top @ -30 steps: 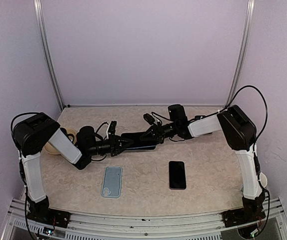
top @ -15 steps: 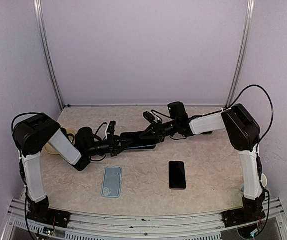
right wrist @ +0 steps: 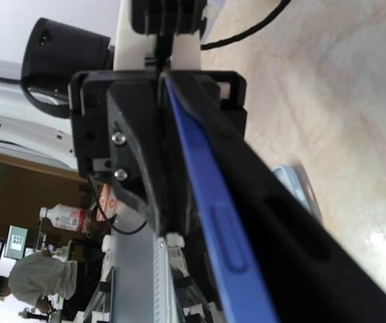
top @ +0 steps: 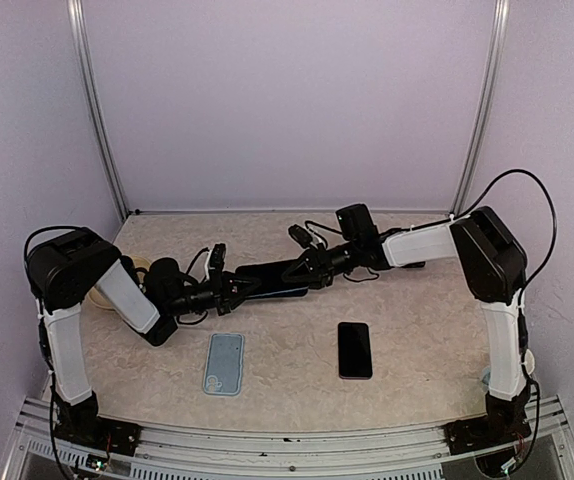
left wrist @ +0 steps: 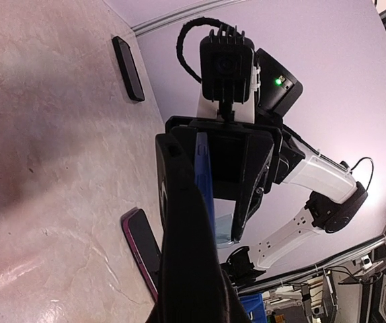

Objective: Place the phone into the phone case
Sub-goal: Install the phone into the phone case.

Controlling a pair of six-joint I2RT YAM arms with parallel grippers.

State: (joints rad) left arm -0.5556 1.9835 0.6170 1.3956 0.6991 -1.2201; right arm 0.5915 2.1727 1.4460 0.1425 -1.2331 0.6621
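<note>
Left fingers [left wrist: 187,269]: clamped narrow on one end of the blue-edged case [top: 272,281], held above the bench [top: 427,330]. My right fingers [top: 305,272] meet its other end; grip not discernible. Black phone [top: 355,349] lies flat nearer the front, pale blue slab [top: 225,363] well left of it. Tape roll [top: 139,268] sits behind my left forearm.

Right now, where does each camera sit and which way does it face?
Top external: above and behind the bases, looking down at the table; both arms show, left gripper and right gripper meeting at the dark blue case.
Left wrist: on the left arm, looking along its own finger at the right gripper and its camera.
Right wrist: on the right arm, looking along its own finger at the left gripper.
Shared: both wrist views show the dark blue case edge-on.
</note>
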